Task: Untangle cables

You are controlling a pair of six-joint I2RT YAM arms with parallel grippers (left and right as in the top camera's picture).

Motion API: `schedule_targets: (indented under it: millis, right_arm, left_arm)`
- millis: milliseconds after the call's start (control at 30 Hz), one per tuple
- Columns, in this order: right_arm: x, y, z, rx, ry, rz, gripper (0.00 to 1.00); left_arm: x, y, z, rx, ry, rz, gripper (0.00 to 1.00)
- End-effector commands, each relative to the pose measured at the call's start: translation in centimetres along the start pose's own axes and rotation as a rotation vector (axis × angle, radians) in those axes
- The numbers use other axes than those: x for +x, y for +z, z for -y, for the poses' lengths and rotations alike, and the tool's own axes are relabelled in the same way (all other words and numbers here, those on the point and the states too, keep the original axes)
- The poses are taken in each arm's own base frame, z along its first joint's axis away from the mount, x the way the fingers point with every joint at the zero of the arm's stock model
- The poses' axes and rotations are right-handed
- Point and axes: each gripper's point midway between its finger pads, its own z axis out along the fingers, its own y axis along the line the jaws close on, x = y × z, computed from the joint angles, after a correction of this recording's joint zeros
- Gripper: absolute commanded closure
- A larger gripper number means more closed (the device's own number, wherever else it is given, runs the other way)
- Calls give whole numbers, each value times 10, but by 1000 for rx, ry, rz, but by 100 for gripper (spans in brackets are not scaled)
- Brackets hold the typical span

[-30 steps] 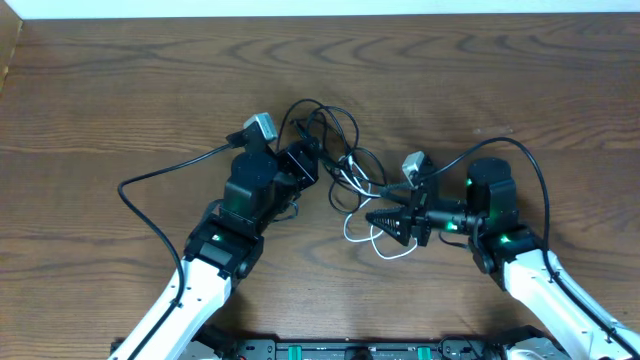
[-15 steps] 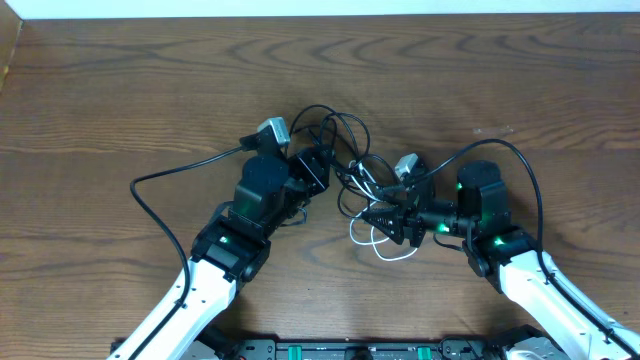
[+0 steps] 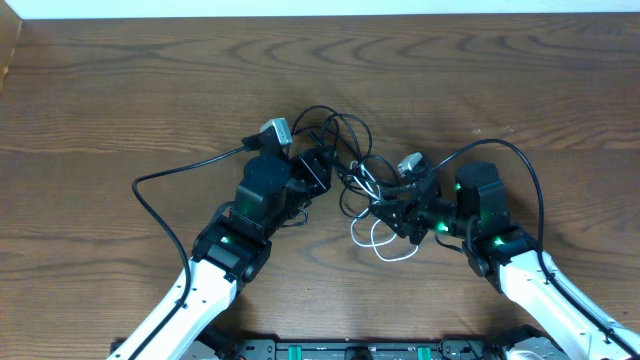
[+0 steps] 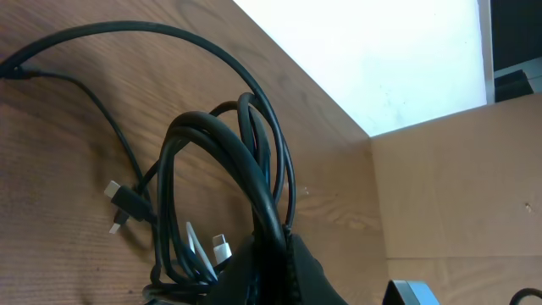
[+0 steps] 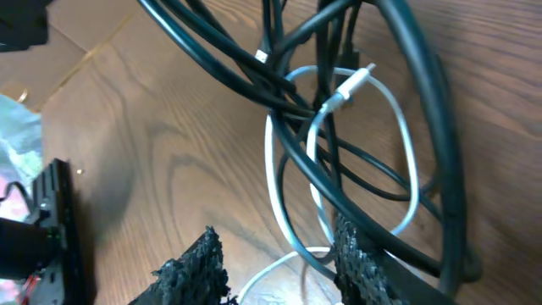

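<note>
Left end effector (image 4: 284, 247): jaws pinched tight, clamped on the black cables (image 4: 254, 169). The loops rise out of the grip & arch over the worktop (image 4: 51, 169). Right end effector (image 5: 279, 241): jaws part-way apart w/ a visible gap, white cable (image 5: 269, 169) loop running btwn the fingers, black strands crossing one finger, no firm grip seen. Overhead: both end effectors face each other across the tangle, mid-worktop. The white loop lies on the robot's side of the bunch, just below the right one. White plug (image 5: 347, 85) sits w/in the knot.
</note>
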Motion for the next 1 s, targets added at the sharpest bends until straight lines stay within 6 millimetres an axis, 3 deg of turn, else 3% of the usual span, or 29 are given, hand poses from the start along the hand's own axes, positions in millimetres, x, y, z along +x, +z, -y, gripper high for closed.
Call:
schedule_targets:
  millis: [0, 400, 833, 967]
  right_arm:
    - [-1, 1, 3, 23, -10, -1, 60]
    - [3, 4, 7, 23, -1, -12, 64]
    - [3, 4, 7, 23, -1, -12, 82]
    - [2, 4, 6, 17, 2, -8, 97]
  left_arm:
    - [0, -1, 9, 26, 6, -10, 92]
    - [7, -1, 13, 49, 7, -49, 92]
    - [11, -1, 15, 62, 7, -71, 92]
    - [11, -1, 15, 62, 7, -70, 92]
